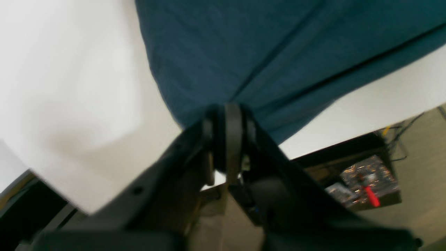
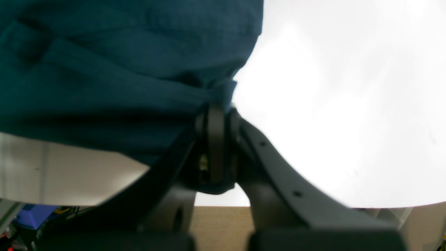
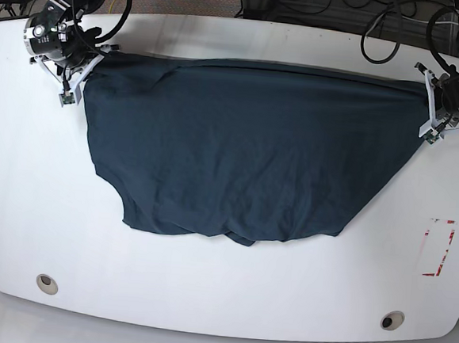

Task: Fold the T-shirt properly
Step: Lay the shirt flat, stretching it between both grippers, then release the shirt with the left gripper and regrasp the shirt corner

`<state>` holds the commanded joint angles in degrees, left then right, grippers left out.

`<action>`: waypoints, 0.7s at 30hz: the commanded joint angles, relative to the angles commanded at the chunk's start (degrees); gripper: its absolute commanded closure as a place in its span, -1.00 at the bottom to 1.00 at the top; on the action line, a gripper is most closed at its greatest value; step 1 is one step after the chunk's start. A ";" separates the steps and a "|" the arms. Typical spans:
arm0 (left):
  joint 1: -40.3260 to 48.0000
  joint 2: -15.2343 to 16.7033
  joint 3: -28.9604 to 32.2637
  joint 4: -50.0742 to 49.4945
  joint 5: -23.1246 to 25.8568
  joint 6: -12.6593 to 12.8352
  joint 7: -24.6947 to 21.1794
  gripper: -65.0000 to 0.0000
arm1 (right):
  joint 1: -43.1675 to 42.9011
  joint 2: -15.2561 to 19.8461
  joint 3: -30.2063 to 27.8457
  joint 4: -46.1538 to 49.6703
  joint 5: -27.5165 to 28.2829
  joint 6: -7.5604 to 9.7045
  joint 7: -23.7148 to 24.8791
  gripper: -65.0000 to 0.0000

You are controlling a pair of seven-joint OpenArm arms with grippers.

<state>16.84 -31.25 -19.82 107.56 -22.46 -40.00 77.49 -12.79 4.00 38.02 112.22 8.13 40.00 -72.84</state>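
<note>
step: stretching shirt point(image 3: 246, 157) flat | left gripper point(image 1: 231, 108) and right gripper point(image 2: 216, 104) each pinch a far corner | next: lay cloth down evenly, keeping it taut between them

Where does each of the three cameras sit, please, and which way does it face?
Base: high above, looking down on the white table and spread T-shirt, with both arms at the far corners.
Left wrist: behind the left claw, looking along it at a pinched shirt edge, with floor clutter beyond the table.
Right wrist: behind the right claw, looking at bunched fabric it grips.
Shared: all three show the T-shirt and the table; the base view also shows both claws.
</note>
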 joint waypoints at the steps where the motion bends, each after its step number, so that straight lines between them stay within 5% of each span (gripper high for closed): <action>1: -0.09 0.09 0.44 0.00 0.88 0.00 0.00 0.68 | 0.00 0.00 -0.09 0.00 0.00 0.00 0.00 1.00; 8: -0.35 0.09 1.58 0.00 3.25 0.00 0.00 0.68 | 0.09 0.00 0.09 0.00 0.18 0.00 0.09 1.00; 13: -2.02 0.18 1.67 0.00 3.25 0.00 0.00 0.49 | 0.26 0.00 0.18 0.18 0.26 0.00 0.09 0.91; 16: -2.73 0.18 1.58 0.00 3.25 0.00 0.00 0.26 | 0.35 0.00 0.18 0.18 0.18 0.00 -0.09 0.64; 21: -4.57 0.35 1.49 0.00 3.16 0.00 0.00 -0.10 | 0.09 0.00 0.35 0.35 0.26 0.00 -0.18 -0.20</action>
<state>12.26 -30.90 -18.33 107.56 -19.30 -40.00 77.49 -12.70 4.00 38.37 112.57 8.40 40.00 -73.01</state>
